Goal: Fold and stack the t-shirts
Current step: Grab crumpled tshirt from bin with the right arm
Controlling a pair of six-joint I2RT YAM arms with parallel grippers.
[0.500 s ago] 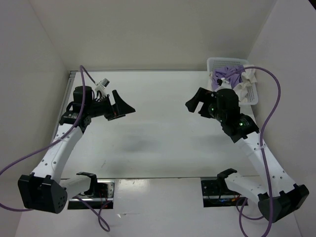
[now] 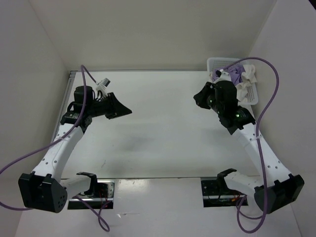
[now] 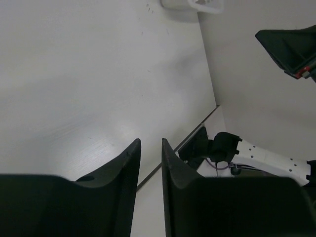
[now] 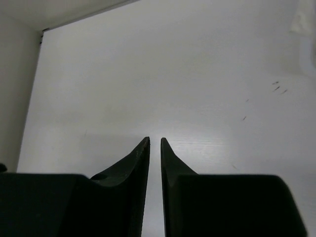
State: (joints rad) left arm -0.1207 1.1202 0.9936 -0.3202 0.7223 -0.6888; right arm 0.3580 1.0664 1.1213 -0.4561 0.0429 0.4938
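The t-shirts lie bunched in a white mesh basket (image 2: 253, 97) at the back right corner: a lavender one (image 2: 234, 73) and an off-white one (image 2: 247, 78). My right gripper (image 2: 200, 97) hovers just left of the basket, above the table, pointing left. In the right wrist view its jaws (image 4: 154, 139) stand a narrow gap apart with only bare table between them. My left gripper (image 2: 121, 109) hangs over the left part of the table, pointing right. Its jaws (image 3: 150, 141) are also slightly apart and empty.
White walls close in the white table (image 2: 163, 138) at the back, left and right. The left wrist view catches the basket's corner (image 3: 197, 4) far off, and the right gripper (image 3: 286, 47) at its upper right. Both arm bases sit at the near edge.
The right arm has moved slightly back, closer to the basket. The left gripper has almost closed its jaws, staying in about the same place.
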